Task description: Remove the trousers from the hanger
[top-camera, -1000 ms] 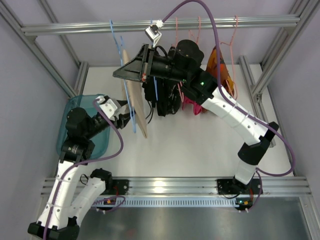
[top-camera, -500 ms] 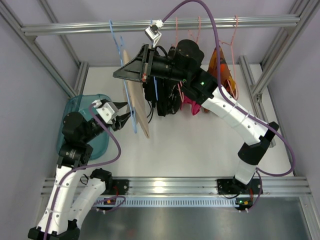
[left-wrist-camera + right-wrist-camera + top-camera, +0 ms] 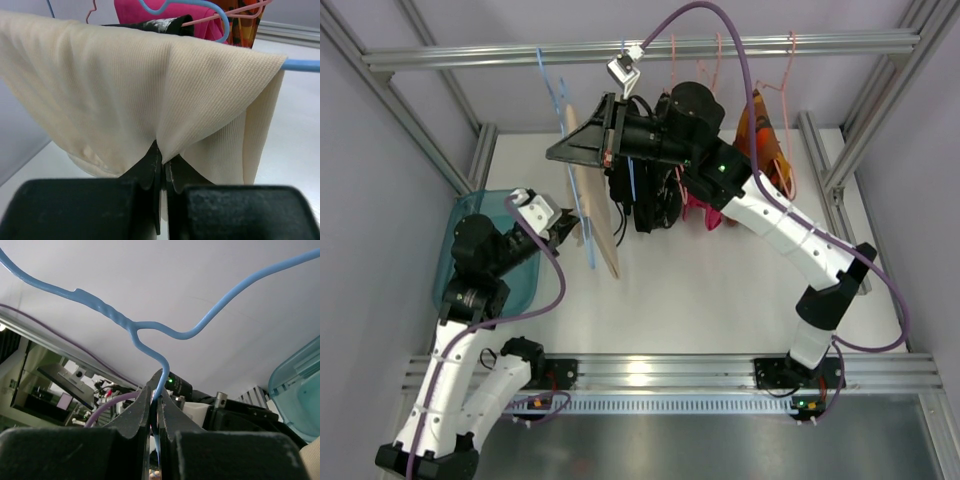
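Note:
The beige trousers (image 3: 596, 212) hang folded over the bar of the thin light-blue hanger (image 3: 563, 118), left of the other clothes. My left gripper (image 3: 570, 230) is at their lower left side. In the left wrist view the trousers (image 3: 115, 90) fill the frame, and the left gripper (image 3: 163, 156) is shut on a pinched fold of the cloth. The hanger's bar (image 3: 303, 65) sticks out at the right. My right gripper (image 3: 554, 152) is high up by the hanger's neck. The right wrist view shows the right gripper (image 3: 157, 390) shut on the hanger's blue wire (image 3: 150, 335).
A teal bin (image 3: 470, 250) sits on the table's left side under my left arm. A black garment (image 3: 645, 200), a pink one (image 3: 705, 212) and an orange one (image 3: 758, 130) hang from the metal rail (image 3: 820, 44) just right of the trousers.
My left gripper shut on a fold of the trousers' cloth. The right gripper kept its hold on the hanger.

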`<control>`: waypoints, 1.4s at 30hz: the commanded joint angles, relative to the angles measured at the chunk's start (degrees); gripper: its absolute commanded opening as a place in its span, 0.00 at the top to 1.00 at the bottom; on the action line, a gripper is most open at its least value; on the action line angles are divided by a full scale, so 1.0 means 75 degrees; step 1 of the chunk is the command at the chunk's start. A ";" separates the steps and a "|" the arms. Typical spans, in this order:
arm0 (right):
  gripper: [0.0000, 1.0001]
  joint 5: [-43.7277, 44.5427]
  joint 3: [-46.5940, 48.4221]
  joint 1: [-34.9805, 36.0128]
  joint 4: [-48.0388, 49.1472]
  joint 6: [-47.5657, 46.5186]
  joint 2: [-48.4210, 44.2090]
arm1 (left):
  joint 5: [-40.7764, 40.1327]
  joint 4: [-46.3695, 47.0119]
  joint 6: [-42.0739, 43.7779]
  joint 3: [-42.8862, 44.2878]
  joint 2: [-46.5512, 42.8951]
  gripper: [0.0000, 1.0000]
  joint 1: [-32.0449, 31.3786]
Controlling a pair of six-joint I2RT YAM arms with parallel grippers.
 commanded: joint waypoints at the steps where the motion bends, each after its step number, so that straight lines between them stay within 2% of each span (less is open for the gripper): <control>1: 1.00 -0.0147 -0.0031 -0.0125 0.1093 -0.0113 -0.0328 | -0.0087 0.0376 0.0003 0.0157 -0.0278 1.00 -0.0034; 6: 1.00 -0.0170 -0.0441 -0.0242 0.1105 -0.0312 -0.0446 | -0.0696 0.0387 -0.0324 0.0332 -0.0408 1.00 -0.0034; 10: 1.00 -0.0252 -0.0991 -0.0312 0.1129 -0.0535 -0.0481 | -0.1258 0.0399 -0.1096 0.0964 -0.0233 1.00 -0.0023; 15: 1.00 -0.0311 -0.1449 -0.0418 0.1129 -0.0710 -0.0516 | -0.2066 0.0493 -0.1942 0.2077 0.0131 1.00 -0.0023; 16: 1.00 -0.0322 -0.1496 -0.0418 0.1129 -0.0734 -0.0516 | -0.2381 0.0505 -0.2383 0.2230 0.0224 1.00 -0.0023; 21: 1.00 -0.0334 -0.1975 -0.0617 0.0907 -0.1050 -0.0715 | -0.3578 0.0516 -0.3043 0.3448 0.0541 1.00 0.0094; 28: 1.00 -0.0229 -0.2831 -0.0746 0.0730 -0.1800 -0.1090 | -0.3662 0.0575 -0.4412 0.5532 0.1232 1.00 0.0539; 35: 1.00 -0.0264 -0.3207 -0.0770 0.0426 -0.2058 -0.1172 | -0.3919 0.0751 -0.4720 0.6660 0.1514 1.00 0.0856; 42: 1.00 -0.0322 -0.3430 -0.0746 0.0437 -0.2070 -0.1172 | -0.5173 0.0587 -0.4170 0.7177 0.1374 1.00 0.1465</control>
